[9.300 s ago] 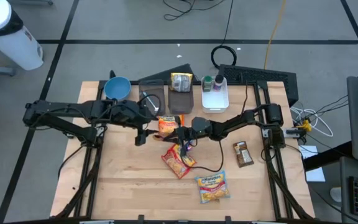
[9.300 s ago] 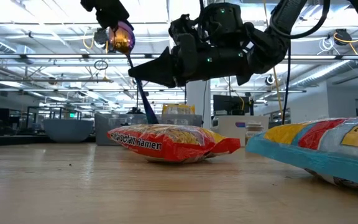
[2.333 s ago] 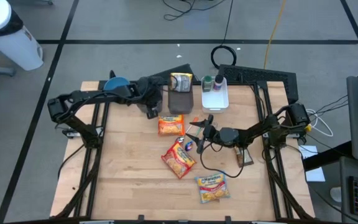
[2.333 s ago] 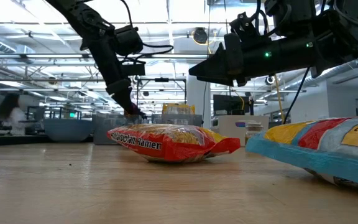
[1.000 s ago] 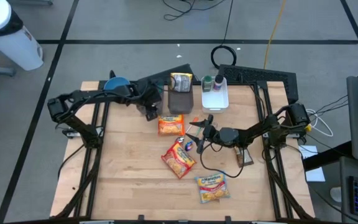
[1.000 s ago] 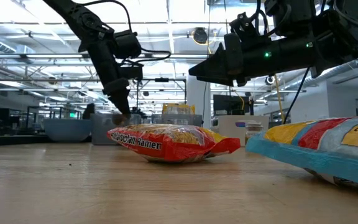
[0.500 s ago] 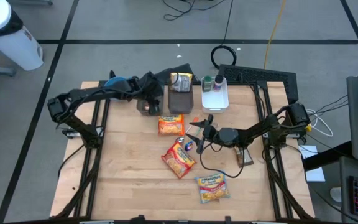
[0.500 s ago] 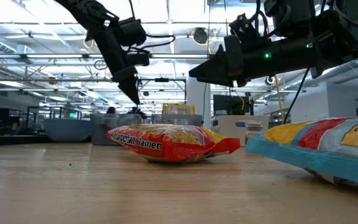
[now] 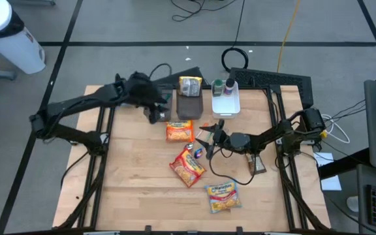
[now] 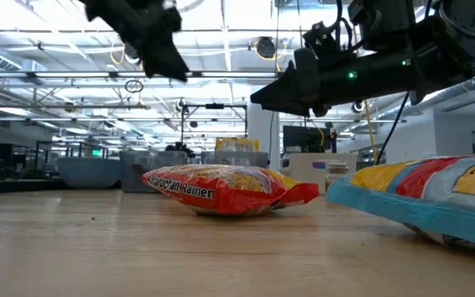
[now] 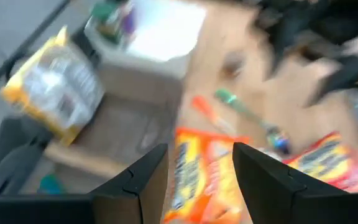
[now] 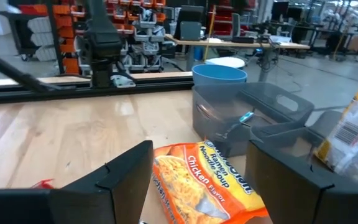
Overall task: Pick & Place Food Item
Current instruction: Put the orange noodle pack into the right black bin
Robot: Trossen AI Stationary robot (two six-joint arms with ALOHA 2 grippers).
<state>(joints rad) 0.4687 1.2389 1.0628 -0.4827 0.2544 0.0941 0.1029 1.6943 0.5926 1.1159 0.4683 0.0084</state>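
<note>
- The left gripper [image 9: 154, 115] hangs over the back of the table, fingers spread and empty, just beside the grey bins; it is moving away after leaving a utensil in the left one.
- The right gripper [image 9: 205, 141] waits near the table's middle, fingers apart with nothing between them, pointing toward the orange noodle packet.
- The orange noodle packet lies flat, just in front of the open grey bin [image 9: 160, 101], so a short carry would drop it in.
- Noodle packets loose on the table: three, counting the red one [image 9: 188, 166] at the middle and the blue-edged one [image 9: 222, 195] nearer the front.
- A fourth bag [image 9: 190, 86] already stands in the second grey bin [image 9: 189, 106].
- One white tray [image 9: 226, 102], one blue bowl [image 12: 219, 73], and one dark snack bar [image 9: 255, 161] lie farther out.
</note>
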